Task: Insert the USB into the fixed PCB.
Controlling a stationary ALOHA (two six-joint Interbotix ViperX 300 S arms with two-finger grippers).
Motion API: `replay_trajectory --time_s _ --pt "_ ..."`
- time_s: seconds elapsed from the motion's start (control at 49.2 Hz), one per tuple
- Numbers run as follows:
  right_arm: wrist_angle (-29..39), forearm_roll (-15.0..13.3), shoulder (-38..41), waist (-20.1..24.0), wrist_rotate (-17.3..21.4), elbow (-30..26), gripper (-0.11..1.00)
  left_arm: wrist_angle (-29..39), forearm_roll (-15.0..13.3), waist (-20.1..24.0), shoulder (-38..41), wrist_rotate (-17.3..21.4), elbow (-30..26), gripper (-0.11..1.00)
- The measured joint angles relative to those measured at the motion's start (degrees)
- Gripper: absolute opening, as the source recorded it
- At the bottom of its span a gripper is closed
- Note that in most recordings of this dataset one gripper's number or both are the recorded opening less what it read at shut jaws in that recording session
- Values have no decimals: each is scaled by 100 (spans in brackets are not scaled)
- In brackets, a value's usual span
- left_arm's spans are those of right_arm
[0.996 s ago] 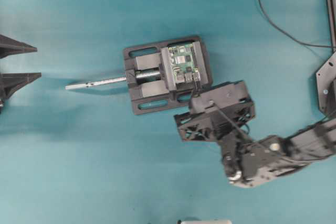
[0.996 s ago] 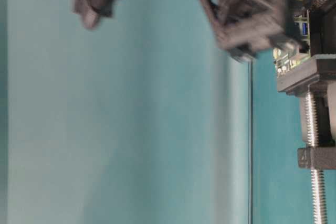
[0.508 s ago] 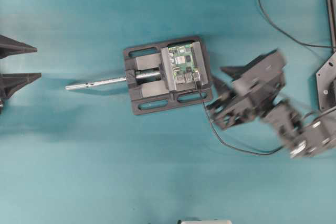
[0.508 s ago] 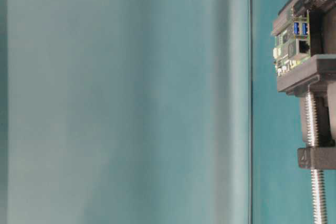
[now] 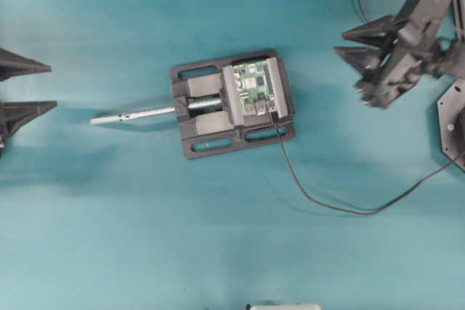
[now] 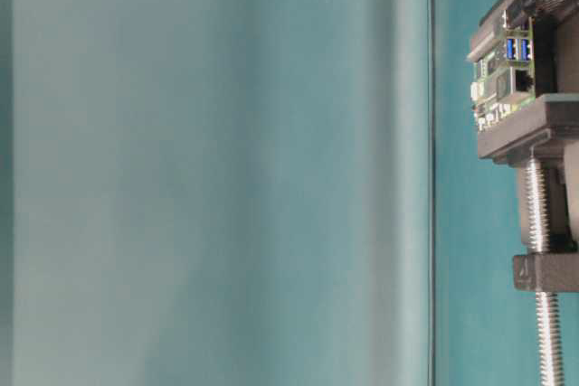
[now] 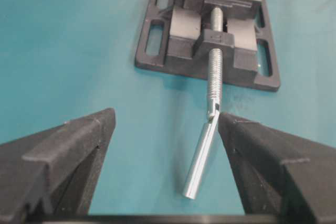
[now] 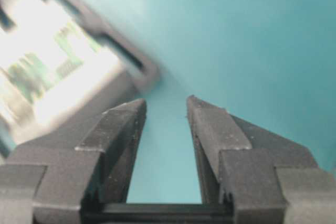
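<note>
**USB seated in the board, right pincer gone clear**

Plugged in: the USB (image 5: 274,116), at the near-right corner of the fixed PCB (image 5: 256,87), with its thin black cable (image 5: 327,205) trailing off the vise (image 5: 218,107) toward the near side of the counter (image 5: 109,237) and curving back out to the right edge. Board itself clamped green-side up in the black vise, near the middle of the counter, with the silver screw rod (image 5: 134,115) pointing toward the left edge. Blue ports just visible in the table-level view on the PCB's edge (image 6: 511,65); the plug itself too small to make out there.

A second ago: right pincer (image 5: 356,45) pressed against the board's near-right corner, plug hidden beneath it. Half a second ago: released and backing off, cable left lying loose. Now well apart, up toward the far right corner, tips spread with only bare counter between them in the wrist view (image 8: 165,124), blurred from motion.

Left pincer (image 5: 33,85) parked at the left edge, spread wide and empty, lined up with the rod.

Judged from this: insertion apparently done, nothing held, both arms out of the way. Depth of seating not verifiable from overhead.
</note>
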Motion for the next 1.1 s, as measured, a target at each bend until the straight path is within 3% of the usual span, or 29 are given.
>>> replay_trajectory --time_s 0.102,0.203,0.386,0.528,0.813,1.098 --pt "492 -413 -510 -492 -123 378 41 -9 0 0 0 0 0 94" --pt "633 -703 -1116 -571 -123 800 41 0 0 0 0 0 0 94" --pt "1160 -800 -2461 -562 0 1652 41 0 0 -9 0 0 0 94" --pt "1327 -826 -3261 -554 18 1925 41 0 0 0 0 0 0 94" --pt "1327 -835 -3401 -562 44 1995 42 0 0 0 0 0 0 94" --pt "2232 -844 -3401 -571 44 1837 42 0 0 0 0 0 0 94"
